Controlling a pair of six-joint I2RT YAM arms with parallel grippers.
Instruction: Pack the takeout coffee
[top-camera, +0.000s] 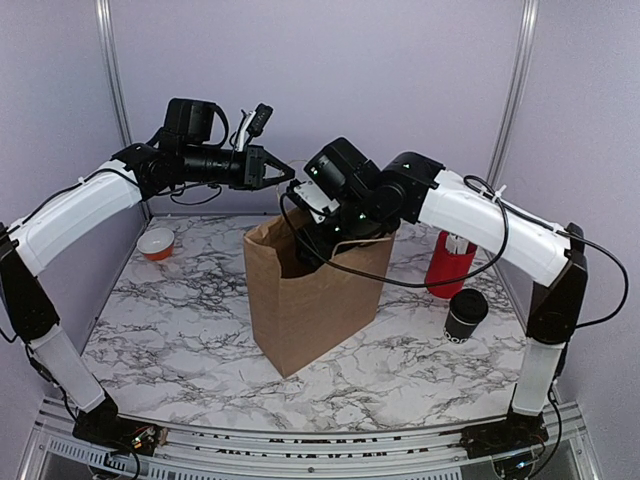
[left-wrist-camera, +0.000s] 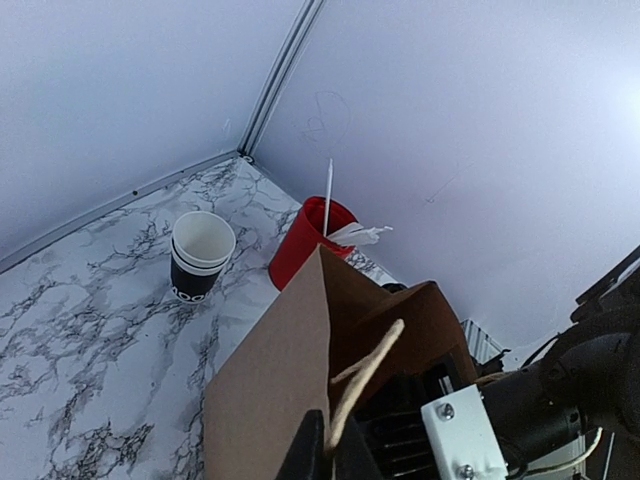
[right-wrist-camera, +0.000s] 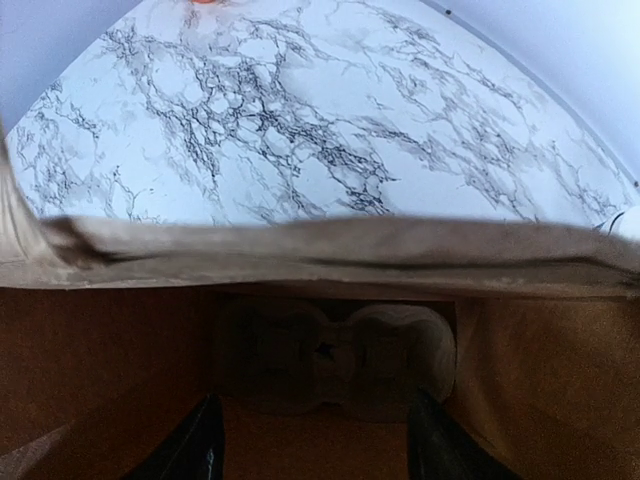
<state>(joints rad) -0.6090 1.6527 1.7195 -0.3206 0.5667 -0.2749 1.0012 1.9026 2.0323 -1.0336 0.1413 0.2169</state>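
Overhead, my left gripper (top-camera: 283, 174) hangs pressed together just above the back rim of the brown paper bag (top-camera: 310, 300). My right arm (top-camera: 470, 215) dips its wrist into the bag's mouth just beside it. Well off to that arm's outer side stand a red cup (top-camera: 450, 262) and a black cup (top-camera: 466, 313). From the left wrist, my fingers (left-wrist-camera: 305, 450) look pinched on the bag's twine handle (left-wrist-camera: 365, 380). Far beyond them another black cup shows a white inside and a second rim under the first, so I take it for the nested stack, not the takeout coffee. From the right wrist, my right gripper (right-wrist-camera: 320, 455) is spread with nothing between its fingers, and ahead of it on the bag floor lies a moulded tray (right-wrist-camera: 350, 365) with two round lobes. The takeout coffee itself is the black-lidded cup in front of the red one overhead. I expect it to be light but crushable, with a lid apt to pop, so I would clasp it gently around the mid-wall and keep it upright.
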